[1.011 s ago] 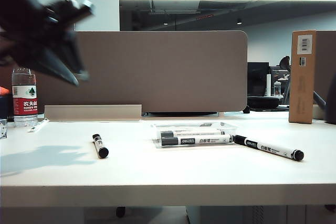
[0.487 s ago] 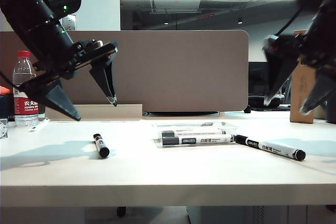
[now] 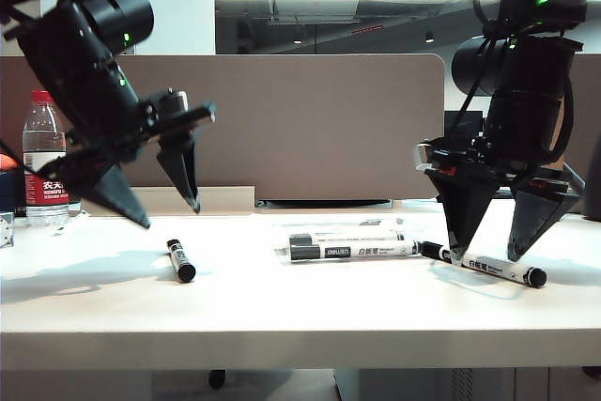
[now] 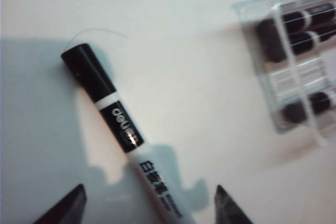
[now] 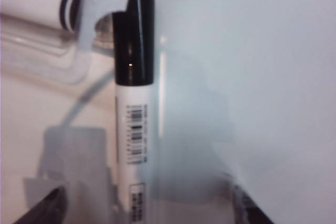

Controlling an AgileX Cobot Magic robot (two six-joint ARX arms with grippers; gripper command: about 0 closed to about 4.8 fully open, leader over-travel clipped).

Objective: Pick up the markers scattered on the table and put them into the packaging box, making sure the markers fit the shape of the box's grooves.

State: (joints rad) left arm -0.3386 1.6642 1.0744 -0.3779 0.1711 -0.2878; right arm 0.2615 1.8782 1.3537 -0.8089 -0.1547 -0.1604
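Jaws gape on both: left end effector point(image 3: 169, 208) above one marker point(image 3: 179, 260), right end effector point(image 3: 488, 251) straddling another point(image 3: 481, 264); off-centre closing could roll either away.

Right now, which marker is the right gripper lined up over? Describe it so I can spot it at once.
Find the clear packaging box at the middle of the table. Just right of it a marker lies loose on the bare top, under the open right gripper. Unlike the boxed markers, it sits outside, angled, its black cap almost at the box.
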